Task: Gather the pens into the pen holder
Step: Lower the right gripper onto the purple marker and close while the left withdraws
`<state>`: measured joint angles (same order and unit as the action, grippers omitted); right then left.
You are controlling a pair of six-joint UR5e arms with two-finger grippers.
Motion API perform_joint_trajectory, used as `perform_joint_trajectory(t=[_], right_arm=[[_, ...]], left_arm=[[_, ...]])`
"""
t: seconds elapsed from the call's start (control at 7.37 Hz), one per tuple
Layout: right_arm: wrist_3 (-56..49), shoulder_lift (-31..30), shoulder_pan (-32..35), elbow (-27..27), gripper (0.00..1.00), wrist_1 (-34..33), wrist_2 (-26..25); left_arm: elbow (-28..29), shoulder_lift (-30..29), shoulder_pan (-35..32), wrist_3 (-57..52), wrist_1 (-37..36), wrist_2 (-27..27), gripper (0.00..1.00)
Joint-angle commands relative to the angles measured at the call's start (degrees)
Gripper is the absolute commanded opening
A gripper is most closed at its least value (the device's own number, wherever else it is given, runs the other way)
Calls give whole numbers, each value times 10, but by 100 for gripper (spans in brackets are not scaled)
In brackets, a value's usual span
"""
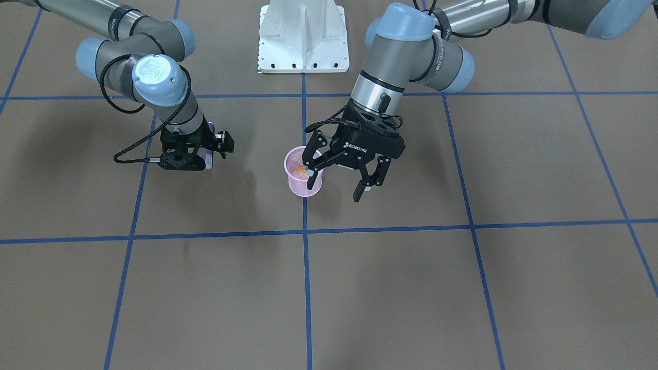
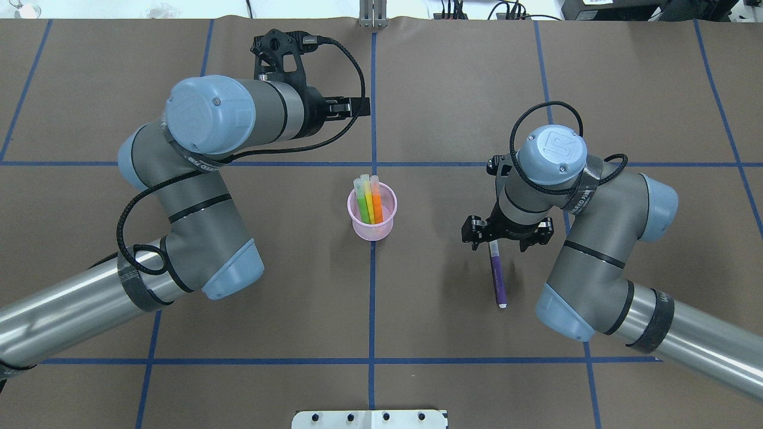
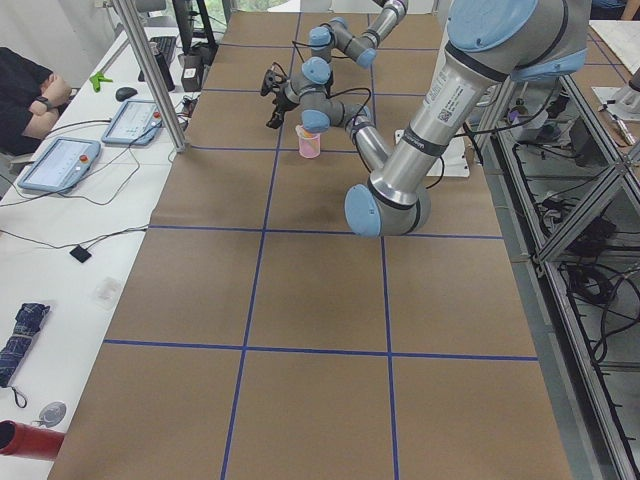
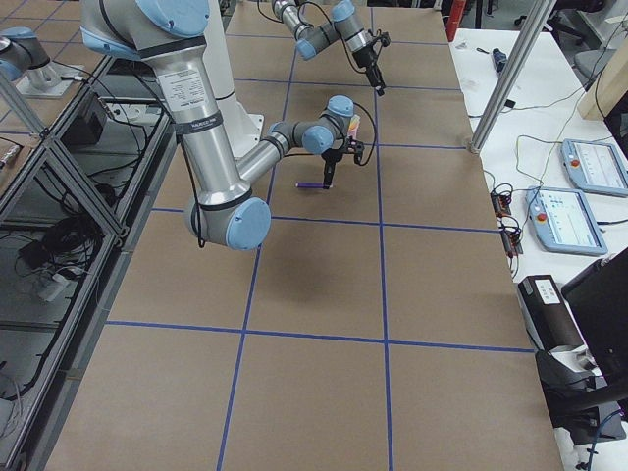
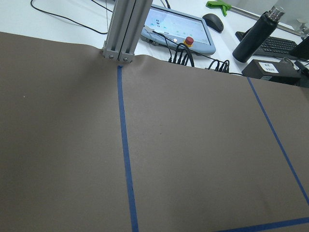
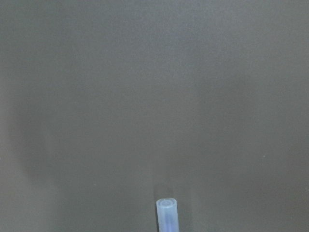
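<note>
Left gripper (image 1: 334, 189) spread wide and empty, high beyond the pen holder (image 2: 372, 229), three pens (image 2: 369, 202) upright inside. Right gripper (image 2: 503, 238) low over the purple pen (image 2: 498, 277), at its far end; open, not gripping yet.

The counter (image 2: 626, 71) is covered with a matt brown, paper-like sheet crossed by blue tape lines (image 2: 372, 310). The pen holder (image 2: 372, 232) is pink wire mesh, fine enough to see through, under a smooth solid rim. The green pen (image 2: 362, 204), yellow pen (image 2: 369, 204), orange pen (image 2: 377, 204) and purple pen (image 2: 498, 277) look like smooth plastic with pale translucent caps. The left arm (image 2: 53, 322) and right arm (image 2: 709, 351) have shiny brushed-metal tubes, matt grey joints and glossy pale-blue caps, and the left tool (image 1: 335, 191) and right tool (image 2: 493, 243) are matt black.
</note>
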<state>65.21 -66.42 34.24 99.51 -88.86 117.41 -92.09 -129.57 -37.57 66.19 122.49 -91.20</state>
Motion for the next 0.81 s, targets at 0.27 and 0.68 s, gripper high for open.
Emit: perform_joint_trajectory(t=[0.27,0.68], right_arm=[[-2,-7,-9,-1,70,-1,0],[-8,-12,-16,-4,69,0,0]], left_arm=[[9,34,-74,-71,-2,-87,99],[8,44,-88,-83,-1,-106,99]])
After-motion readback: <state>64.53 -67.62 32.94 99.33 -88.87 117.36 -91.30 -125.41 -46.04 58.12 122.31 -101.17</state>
